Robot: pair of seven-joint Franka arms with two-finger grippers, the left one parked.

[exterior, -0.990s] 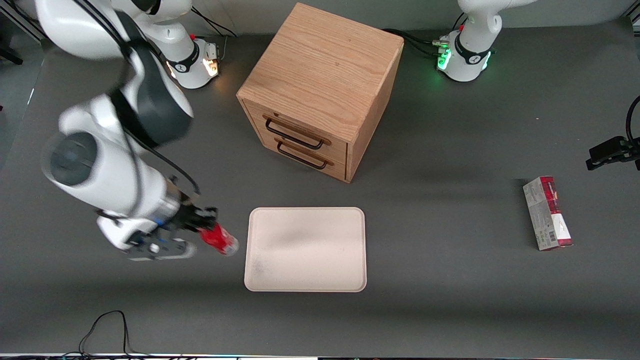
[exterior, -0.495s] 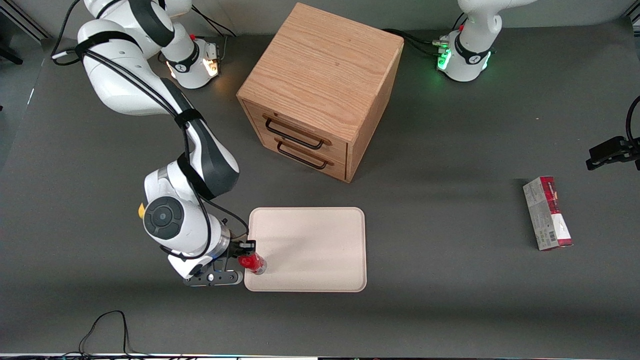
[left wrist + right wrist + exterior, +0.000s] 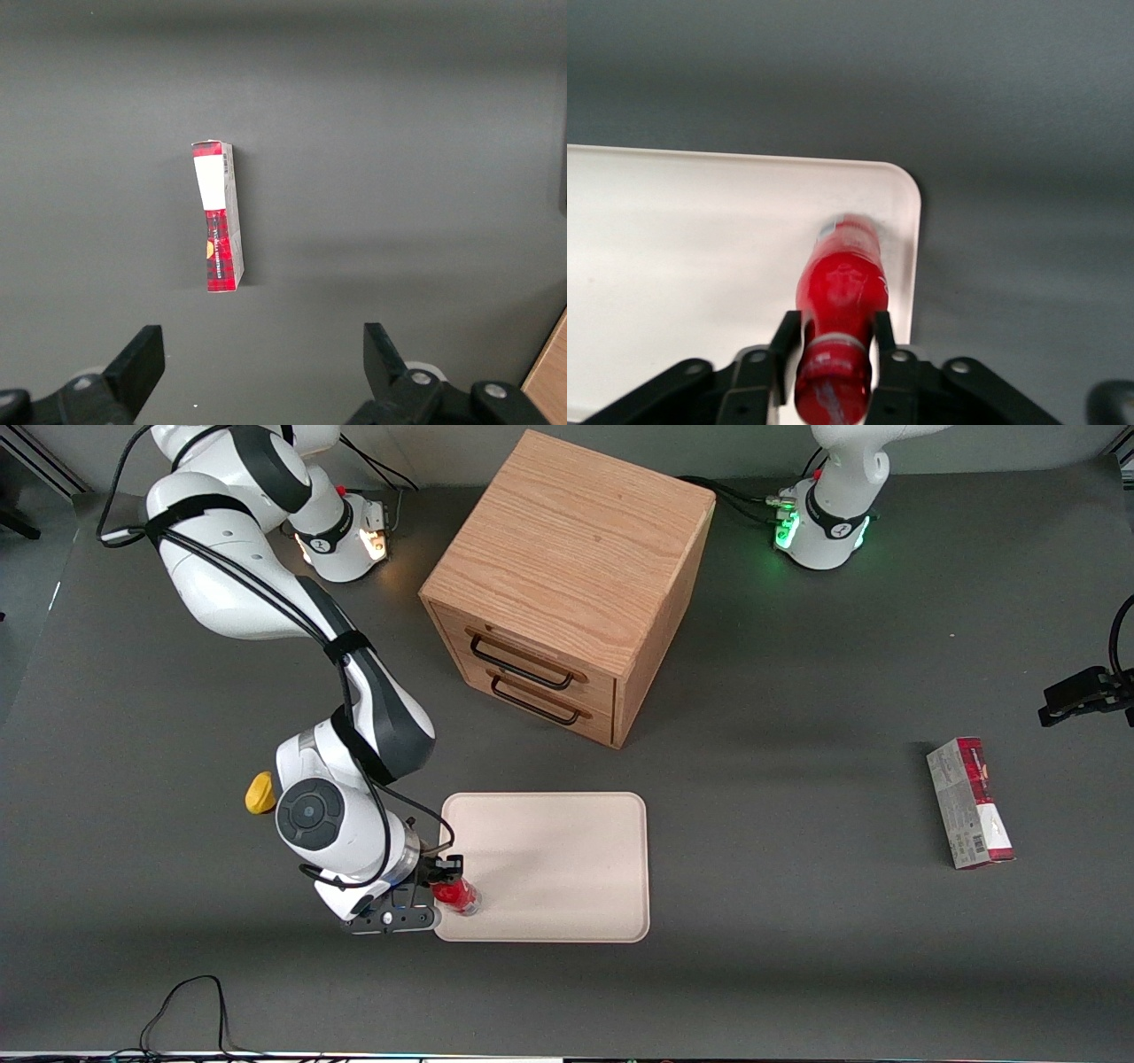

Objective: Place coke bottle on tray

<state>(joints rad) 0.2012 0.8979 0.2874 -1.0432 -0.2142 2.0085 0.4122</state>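
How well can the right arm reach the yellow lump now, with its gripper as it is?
Probably not yet: the yellow lump lies uncovered beside the arm, but the gripper is still letting go of the coke bottle on the tray.

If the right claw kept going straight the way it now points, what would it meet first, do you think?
Probably the bottle: the claw, opening around its neck, points down at the tray's corner, so the bottle's wider body would touch first.
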